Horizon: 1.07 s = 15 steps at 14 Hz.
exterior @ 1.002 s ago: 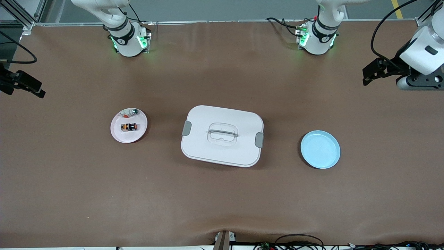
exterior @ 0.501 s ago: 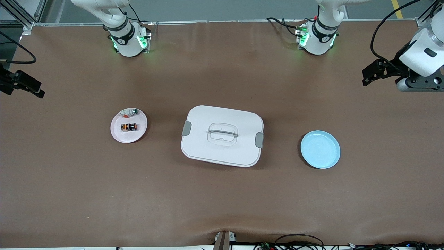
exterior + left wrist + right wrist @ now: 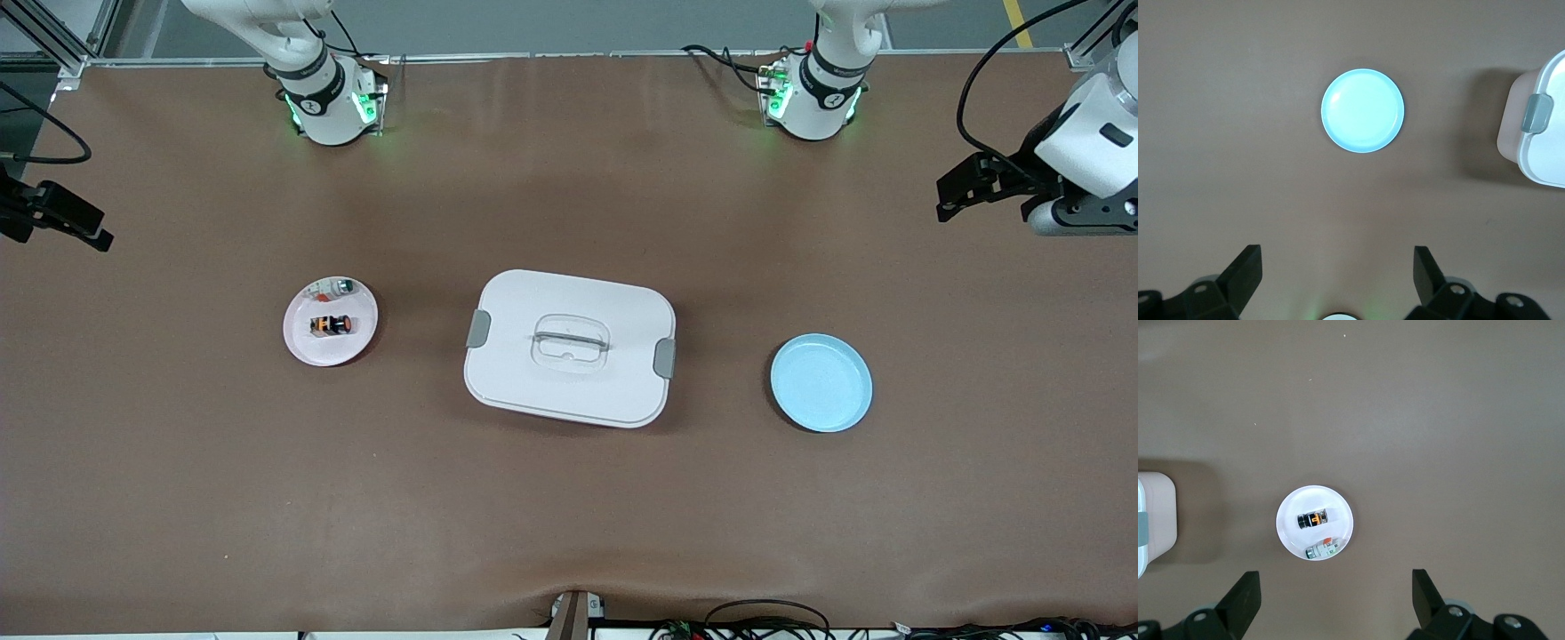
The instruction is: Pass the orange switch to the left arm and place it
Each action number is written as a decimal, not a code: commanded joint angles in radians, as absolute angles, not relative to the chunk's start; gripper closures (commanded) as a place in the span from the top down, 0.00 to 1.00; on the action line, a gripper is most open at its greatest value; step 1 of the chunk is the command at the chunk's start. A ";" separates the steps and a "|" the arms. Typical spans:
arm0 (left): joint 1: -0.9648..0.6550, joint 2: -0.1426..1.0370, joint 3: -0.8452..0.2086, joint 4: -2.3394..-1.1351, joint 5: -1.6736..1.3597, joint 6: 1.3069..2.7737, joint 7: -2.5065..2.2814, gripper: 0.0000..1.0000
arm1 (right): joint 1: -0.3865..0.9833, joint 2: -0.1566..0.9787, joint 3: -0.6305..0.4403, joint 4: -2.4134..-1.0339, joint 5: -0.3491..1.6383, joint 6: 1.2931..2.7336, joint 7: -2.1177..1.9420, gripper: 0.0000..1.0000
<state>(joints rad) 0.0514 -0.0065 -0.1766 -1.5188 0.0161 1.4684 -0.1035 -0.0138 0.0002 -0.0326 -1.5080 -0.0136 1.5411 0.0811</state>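
The orange switch point(image 3: 331, 325) lies on its side in the middle of a pink plate point(image 3: 302, 342), which sits toward the right arm's end of the table point(image 3: 569, 516), well in from every edge. A small green-capped component point(image 3: 339, 285) shares the plate, at the rim nearest the robots' bases. The box point(image 3: 569, 348) stands at the table's centre, between the pink plate and a blue plate point(image 3: 821, 383) toward the left arm's end.

The right gripper point(image 3: 1336, 590) hangs high over the table's edge at the right arm's end, jaws spread wide and empty. The left gripper point(image 3: 1337, 267) hangs over the opposite edge, also spread and holding nothing. Neither touches anything.

Several things could go wrong from here. The switch is tiny and rounded, so a pinch placed off-centre may roll it across the plate or squirt it out. The green-capped component lies just beside it, so a wide descent could knock or take the wrong part. A finger pressing the plate's rim could tip or slide the plate. The straight path to the blue plate crosses the box, so a low carry would strike its lid. A handover between arms risks dropping the switch if one releases before the other has a firm hold.
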 commanded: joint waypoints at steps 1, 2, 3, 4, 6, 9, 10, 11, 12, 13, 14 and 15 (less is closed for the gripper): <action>0.057 -0.020 -0.173 -1.520 0.021 1.471 -0.089 1.00 | -0.025 -0.017 -0.025 -1.525 -0.011 1.548 0.092 1.00; 0.070 -0.021 -0.173 -1.520 0.021 1.471 -0.087 1.00 | -0.025 -0.017 -0.025 -1.525 -0.011 1.548 0.092 1.00; 0.074 -0.023 -0.175 -1.517 0.021 1.471 -0.087 1.00 | -0.025 -0.017 -0.025 -1.525 -0.012 1.548 0.092 1.00; 0.074 -0.023 -0.175 -1.516 0.021 1.471 -0.087 1.00 | -0.026 -0.017 -0.026 -1.525 -0.012 1.548 0.092 1.00; 0.075 -0.023 -0.173 -1.516 0.021 1.471 -0.087 1.00 | -0.026 -0.017 -0.025 -1.525 -0.011 1.549 0.092 1.00; 0.075 -0.020 -0.175 -1.514 0.021 1.473 -0.087 1.00 | -0.025 -0.015 -0.025 -1.525 -0.011 1.532 0.089 1.00; 0.077 -0.020 -0.173 -1.514 0.021 1.473 -0.087 1.00 | -0.026 -0.012 -0.025 -1.522 -0.008 1.543 0.090 1.00; 0.077 -0.020 -0.173 -1.514 0.021 1.473 -0.087 1.00 | -0.028 -0.012 -0.025 -1.522 0.001 1.551 0.084 1.00; 0.080 -0.021 -0.173 -1.514 0.021 1.473 -0.087 1.00 | -0.028 -0.011 -0.026 -1.522 0.003 1.551 0.080 1.00; 0.083 -0.020 -0.173 -1.514 0.021 1.473 -0.087 1.00 | -0.028 -0.005 -0.028 -1.523 -0.009 1.548 0.078 1.00; 0.083 -0.020 -0.173 -1.514 0.021 1.473 -0.087 1.00 | -0.034 0.009 -0.028 -1.523 -0.015 1.548 0.078 1.00; 0.083 -0.020 -0.173 -1.514 0.021 1.473 -0.087 1.00 | -0.061 0.015 -0.028 -1.525 -0.008 1.551 0.080 1.00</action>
<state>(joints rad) 0.0786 -0.0106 -0.1745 -1.5160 0.0166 1.4688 -0.1034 -0.0185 0.0061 -0.0346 -1.5148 -0.0121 1.5414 0.0810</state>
